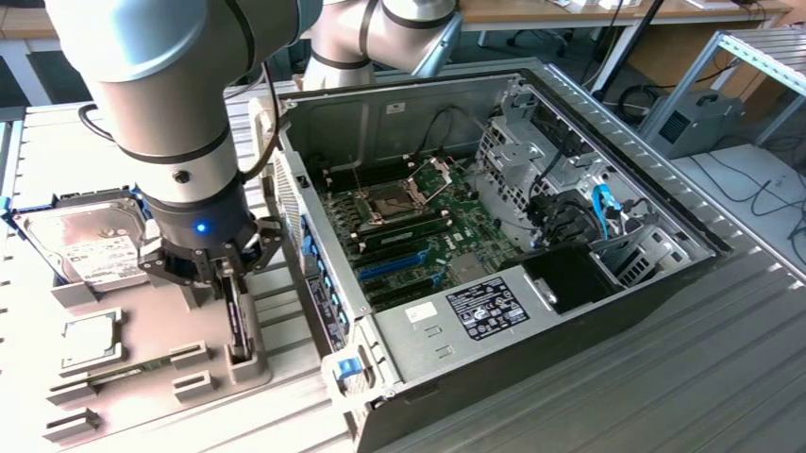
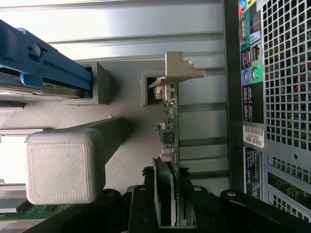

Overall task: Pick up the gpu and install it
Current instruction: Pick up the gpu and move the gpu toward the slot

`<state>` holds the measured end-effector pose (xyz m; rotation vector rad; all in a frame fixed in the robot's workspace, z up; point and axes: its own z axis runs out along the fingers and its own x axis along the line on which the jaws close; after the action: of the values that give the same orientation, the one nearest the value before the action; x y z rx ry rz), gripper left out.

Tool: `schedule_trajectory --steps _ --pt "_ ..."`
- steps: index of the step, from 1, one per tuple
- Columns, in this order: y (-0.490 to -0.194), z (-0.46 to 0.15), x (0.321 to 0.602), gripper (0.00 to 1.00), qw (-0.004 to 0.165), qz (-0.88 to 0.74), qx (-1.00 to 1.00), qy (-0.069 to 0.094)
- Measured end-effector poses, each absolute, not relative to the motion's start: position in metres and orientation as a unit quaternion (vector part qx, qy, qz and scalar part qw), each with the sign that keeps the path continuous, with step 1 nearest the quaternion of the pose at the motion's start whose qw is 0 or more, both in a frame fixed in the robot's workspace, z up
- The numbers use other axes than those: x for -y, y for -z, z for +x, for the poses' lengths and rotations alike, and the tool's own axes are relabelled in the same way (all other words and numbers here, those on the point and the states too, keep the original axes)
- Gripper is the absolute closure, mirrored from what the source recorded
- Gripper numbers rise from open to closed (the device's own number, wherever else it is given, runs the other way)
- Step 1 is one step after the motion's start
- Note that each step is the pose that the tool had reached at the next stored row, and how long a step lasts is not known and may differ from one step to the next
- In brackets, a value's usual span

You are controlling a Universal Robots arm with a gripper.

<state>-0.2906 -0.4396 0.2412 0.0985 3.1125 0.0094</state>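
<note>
- Grey printed plastic forms the tray beside the computer case. Its slotted blocks appear made to hold each part in one fixed pose, easy to reach from above.
- On the side of the tray nearest the case, the gpu stands on its long edge in a narrow slot, so its top edge is free to be taken.
- In the wrist view the gpu runs straight away from the camera, and its silver bracket sits at the far end against a slot block.
- Over the card hangs the gripper, pointing straight down, low at the top edge and lined up with the card's length. That alignment suits a pinch across the two flat faces.
- From the wrist, the gripper has the card's edge running into its middle. Whether the claw has closed on the card or stands a little apart from it, I cannot tell.
- By its seat in the slot, the card looks not yet lifted.
- At the exterior view's left of the arm, the hard drive rests in its own cradle. The memory stick lies flat nearer the front, and both are clear of the claw.
- Laid on its side with the panel off, the case turns its board upward, so the blue slots are open to a card coming from above. No card stands in them.
</note>
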Motion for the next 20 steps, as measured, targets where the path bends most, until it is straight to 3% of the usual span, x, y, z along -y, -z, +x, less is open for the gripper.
schedule_trajectory --steps 2,20 --pt "-0.2412 -0.2906 0.4396 0.73 0.014 0.032 -0.999 -0.003" --pt "-0.2412 -0.2906 0.4396 0.73 0.014 0.032 -0.999 -0.003"
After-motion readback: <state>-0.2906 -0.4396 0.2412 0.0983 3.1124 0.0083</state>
